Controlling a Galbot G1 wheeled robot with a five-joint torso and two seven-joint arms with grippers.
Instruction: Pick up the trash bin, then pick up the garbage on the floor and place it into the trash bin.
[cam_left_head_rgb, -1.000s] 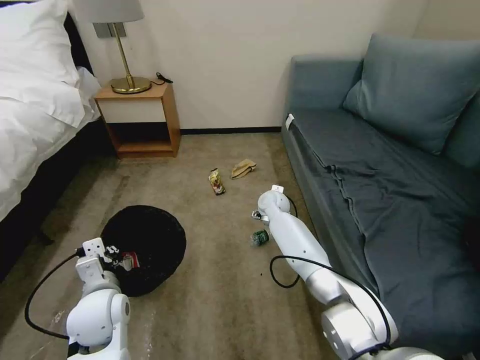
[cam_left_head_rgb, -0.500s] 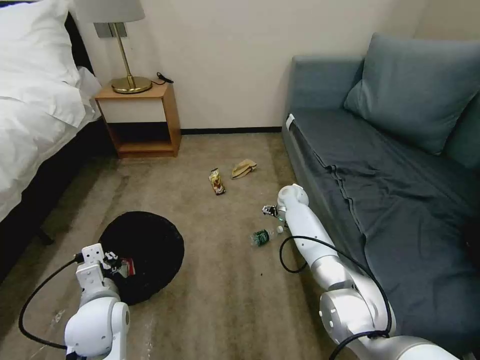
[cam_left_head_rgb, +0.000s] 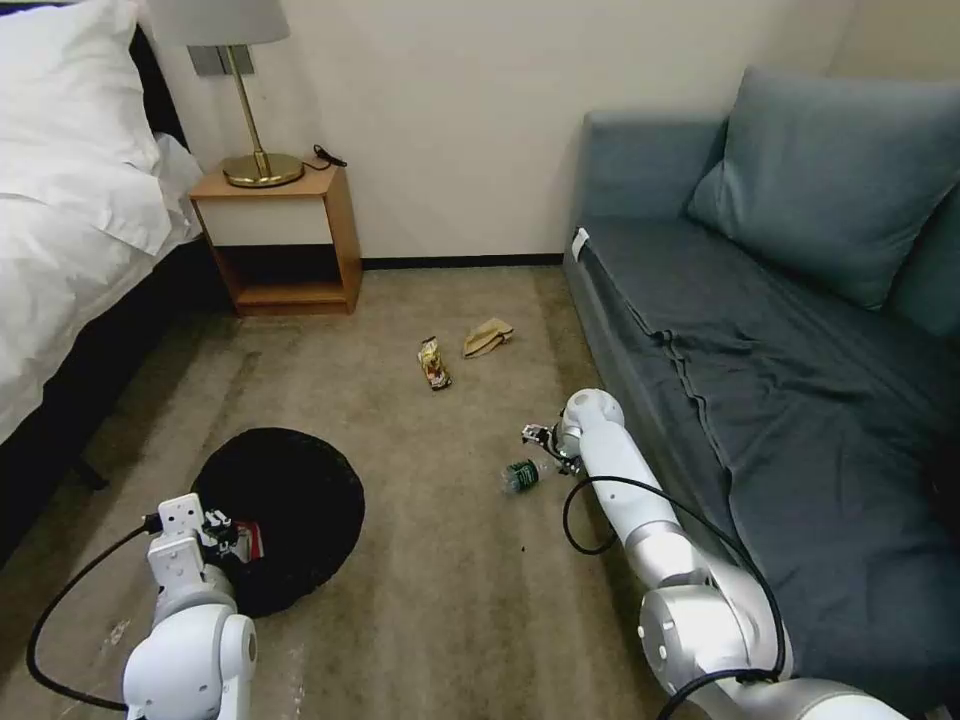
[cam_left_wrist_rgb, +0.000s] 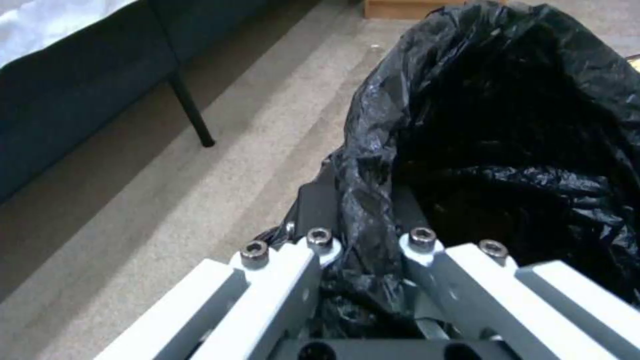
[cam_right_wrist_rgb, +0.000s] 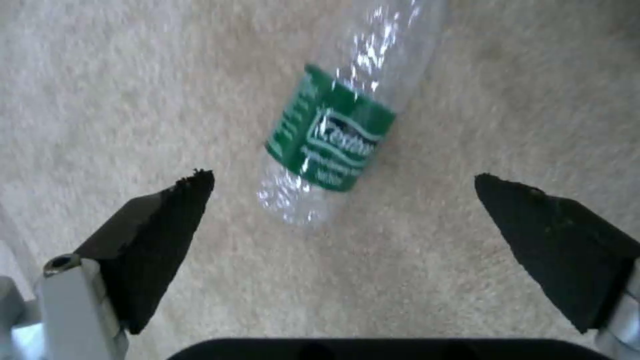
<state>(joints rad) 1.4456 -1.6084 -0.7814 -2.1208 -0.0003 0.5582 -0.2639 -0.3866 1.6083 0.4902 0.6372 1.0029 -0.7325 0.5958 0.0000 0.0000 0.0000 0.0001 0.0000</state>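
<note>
Head view: left gripper (cam_left_head_rgb: 222, 528) has its fingers clamped on the bag-lined rim of the trash bin (cam_left_head_rgb: 290, 500), which sits w/ a red-and-white wrapper (cam_left_head_rgb: 254, 541) already inside, so bin pickup looks done & 1 piece in. Right gripper (cam_right_wrist_rgb: 340, 220) hangs over the bottle (cam_right_wrist_rgb: 333, 135) on the carpet, fingers spread wide, not touching. Left to do, I'd judge: bottle, snack wrapper (cam_left_head_rgb: 433, 362) & tan paper (cam_left_head_rgb: 487, 337) farther off near the sofa (cam_left_head_rgb: 800, 330).

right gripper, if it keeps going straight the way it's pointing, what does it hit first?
Most likely the bottle: the right gripper points down at the carpet with its fingers open, and the bottle lies between them, slightly ahead. Depth is unclear, so the fingertips may meet carpet at about the same time.
</note>
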